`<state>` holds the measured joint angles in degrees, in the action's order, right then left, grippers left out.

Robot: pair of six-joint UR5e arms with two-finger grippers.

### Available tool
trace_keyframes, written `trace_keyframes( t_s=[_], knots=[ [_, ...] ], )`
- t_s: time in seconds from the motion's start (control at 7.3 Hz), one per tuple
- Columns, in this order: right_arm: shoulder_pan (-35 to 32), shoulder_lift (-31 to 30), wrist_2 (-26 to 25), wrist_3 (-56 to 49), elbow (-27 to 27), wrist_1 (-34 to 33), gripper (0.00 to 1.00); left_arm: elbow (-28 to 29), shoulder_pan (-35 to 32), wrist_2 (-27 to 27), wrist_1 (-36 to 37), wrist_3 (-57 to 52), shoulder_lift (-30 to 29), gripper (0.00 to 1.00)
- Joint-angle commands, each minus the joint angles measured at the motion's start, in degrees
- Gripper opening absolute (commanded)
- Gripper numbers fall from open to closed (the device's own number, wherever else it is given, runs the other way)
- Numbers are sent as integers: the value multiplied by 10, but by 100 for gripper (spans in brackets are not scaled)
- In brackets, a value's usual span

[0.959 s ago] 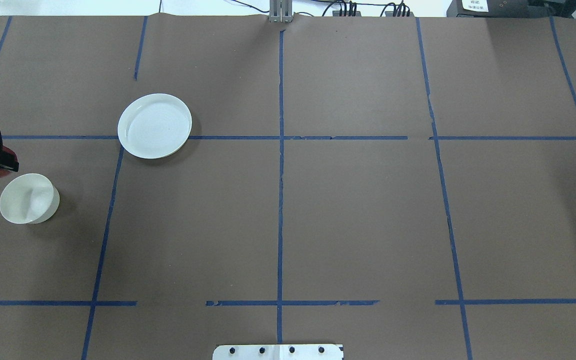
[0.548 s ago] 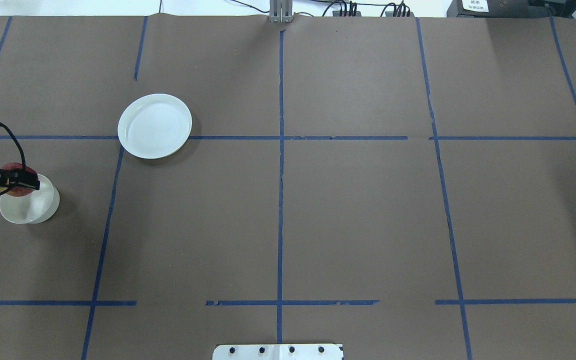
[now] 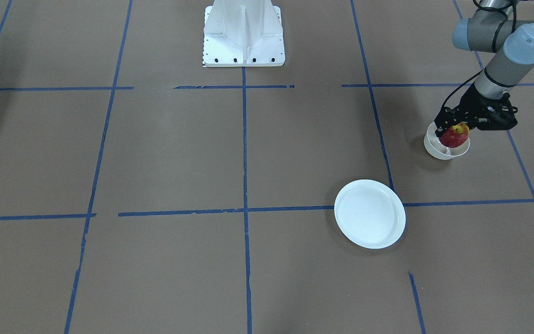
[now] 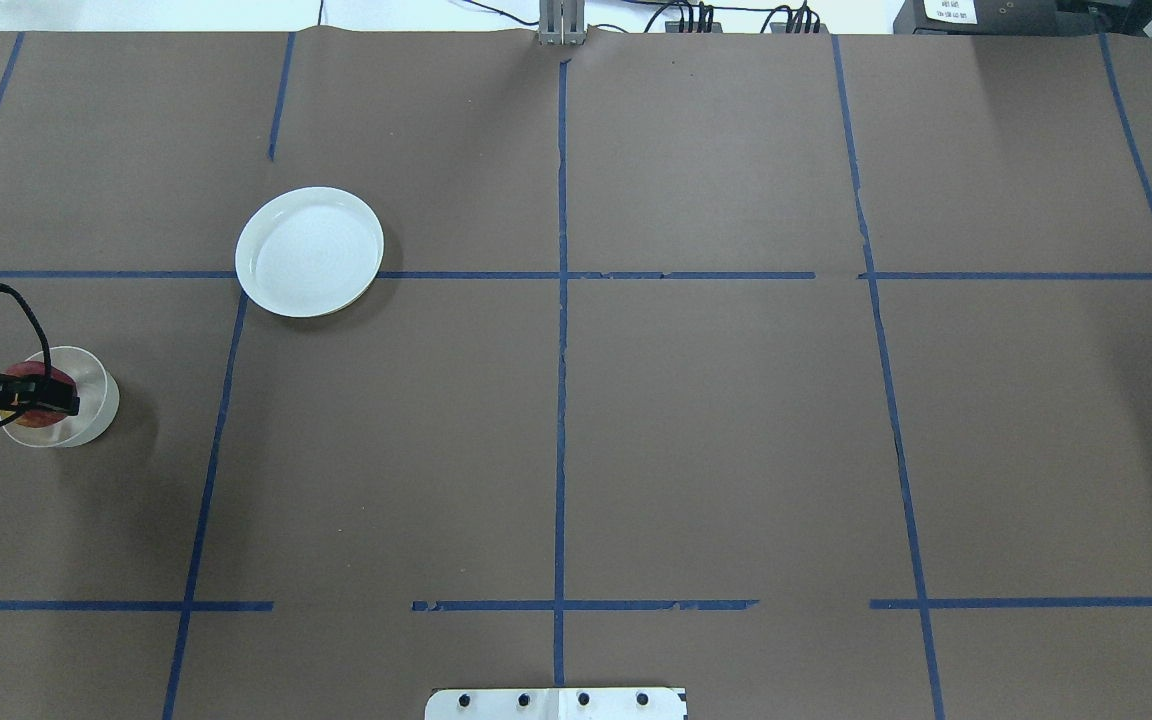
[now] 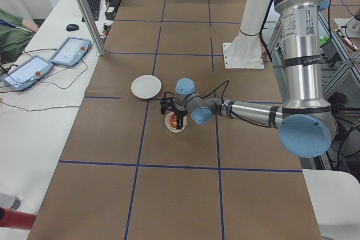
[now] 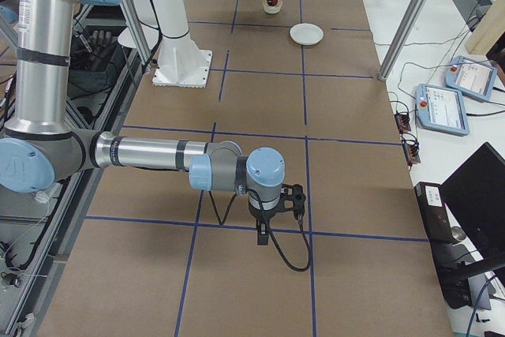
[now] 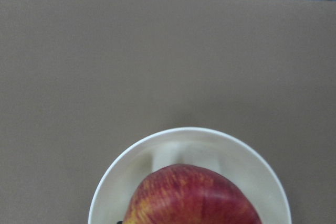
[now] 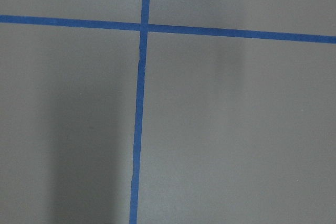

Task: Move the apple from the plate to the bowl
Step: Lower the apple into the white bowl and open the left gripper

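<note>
The small red apple (image 3: 455,135) is held in my left gripper (image 3: 454,129), which is shut on it right over the cream-white bowl (image 3: 444,150), with the apple's underside at about rim level. In the overhead view the apple (image 4: 36,384) and gripper (image 4: 40,398) cover only the bowl's left part. The left wrist view shows the apple (image 7: 194,198) above the bowl's inside (image 7: 131,161). The white plate (image 4: 309,251) lies empty to the far right of the bowl. My right gripper (image 6: 265,231) shows only in the exterior right view; I cannot tell if it is open.
The robot's white base plate (image 3: 244,32) stands at the table's middle on the robot's side. Blue tape lines grid the brown table cover (image 4: 716,430). The right arm (image 6: 158,154) hangs low over the table's far right end.
My left gripper has carried the apple from beside the bowl's far edge to over the bowl's middle and lowered it. The plate and bowl have not moved.
</note>
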<state>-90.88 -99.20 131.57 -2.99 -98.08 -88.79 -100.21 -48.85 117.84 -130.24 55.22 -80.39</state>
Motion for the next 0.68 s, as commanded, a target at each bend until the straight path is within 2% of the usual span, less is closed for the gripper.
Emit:
trace_keyframes(
  t_s=[0.0,0.14,0.27,0.55],
  knots=[
    [0,1,0,0,0,0,100,-2,6,2,-17,2,9,23],
    [0,1,0,0,0,0,100,-1,6,2,-17,2,5,41],
    [0,0,0,0,0,0,100,-1,6,2,-17,2,3,65],
    [0,0,0,0,0,0,100,-3,6,2,-16,3,2,93]
  ],
)
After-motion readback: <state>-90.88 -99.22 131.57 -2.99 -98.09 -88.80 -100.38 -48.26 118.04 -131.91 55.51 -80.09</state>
